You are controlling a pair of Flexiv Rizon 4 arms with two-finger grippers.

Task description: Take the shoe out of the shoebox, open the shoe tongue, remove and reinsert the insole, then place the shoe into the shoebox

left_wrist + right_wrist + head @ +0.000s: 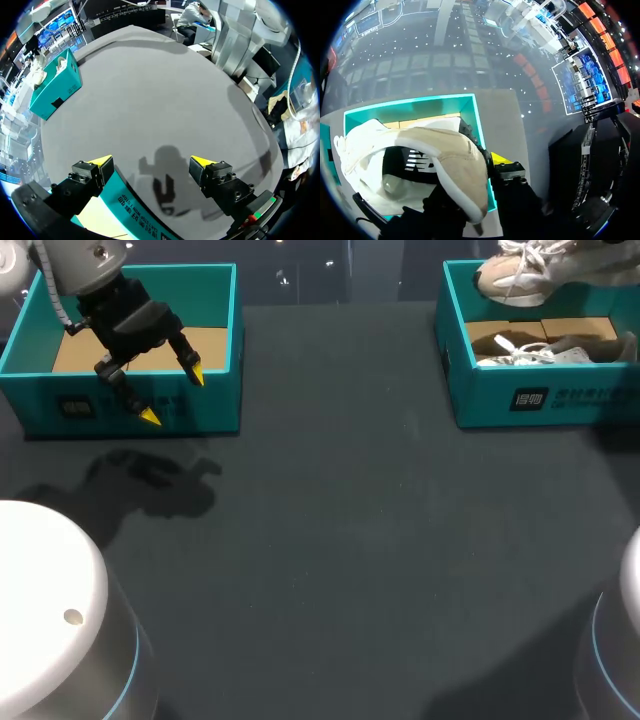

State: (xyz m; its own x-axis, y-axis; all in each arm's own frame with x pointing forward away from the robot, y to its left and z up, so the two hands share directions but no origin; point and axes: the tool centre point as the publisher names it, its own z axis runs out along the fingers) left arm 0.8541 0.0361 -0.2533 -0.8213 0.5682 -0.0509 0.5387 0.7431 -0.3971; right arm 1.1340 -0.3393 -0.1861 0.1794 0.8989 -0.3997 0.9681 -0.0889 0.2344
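A beige and white shoe (pixel 520 278) hangs above the right teal shoebox (pixel 540 400) at the table's far right. In the right wrist view my right gripper (pixel 487 160) is shut on the collar of this shoe (pixel 420 150), with one yellow tip showing beside it and the other hidden by the shoe. The shoebox (pixel 410 106) lies under it. A second pale shoe (pixel 560 352) lies inside that box on brown card. My left gripper (pixel 173 395) hangs open over the front wall of the left teal box (pixel 215 405), holding nothing; its fingers (pixel 100 161) straddle that wall (pixel 135 210).
The left box holds only brown card (pixel 210 340). The dark tabletop (pixel 340 540) stretches between the two boxes. Both boxes stand along the table's far edge.
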